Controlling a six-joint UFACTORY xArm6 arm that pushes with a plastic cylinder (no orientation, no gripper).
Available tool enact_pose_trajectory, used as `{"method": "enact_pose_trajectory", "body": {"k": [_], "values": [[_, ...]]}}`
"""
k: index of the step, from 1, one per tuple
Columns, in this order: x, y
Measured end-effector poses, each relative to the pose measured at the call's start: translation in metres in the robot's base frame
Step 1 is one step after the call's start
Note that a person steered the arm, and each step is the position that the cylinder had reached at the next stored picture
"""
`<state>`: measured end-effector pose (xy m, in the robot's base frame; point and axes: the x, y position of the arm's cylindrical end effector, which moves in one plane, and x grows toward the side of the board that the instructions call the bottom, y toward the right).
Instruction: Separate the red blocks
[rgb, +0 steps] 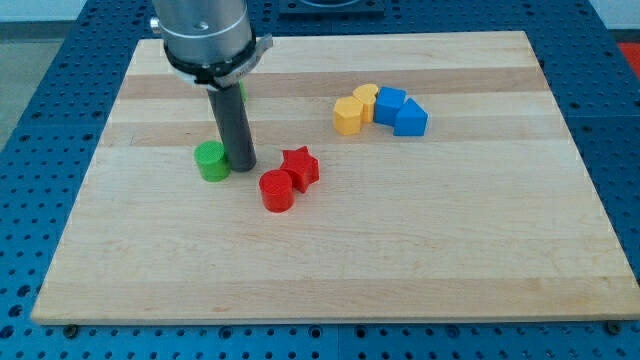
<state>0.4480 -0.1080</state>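
A red cylinder (276, 190) and a red star block (300, 167) sit touching each other near the board's middle, the star up and to the right of the cylinder. My tip (241, 165) rests on the board just left of the red star and above-left of the red cylinder, a small gap away from both. A green cylinder (211, 161) stands right next to my tip on its left.
A yellow hexagon block (348, 115), a yellow heart-like block (365, 98), a blue block (389, 105) and a blue triangular block (409, 119) cluster at the upper right. A second green block (241, 89) is mostly hidden behind the rod. The wooden board (330, 270) lies on blue pegboard.
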Motion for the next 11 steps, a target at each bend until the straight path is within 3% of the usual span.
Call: {"method": "enact_pose_trajectory", "body": {"k": [2, 7, 11], "values": [[0.032, 0.047], [-0.014, 0.056], [-0.02, 0.067]]}}
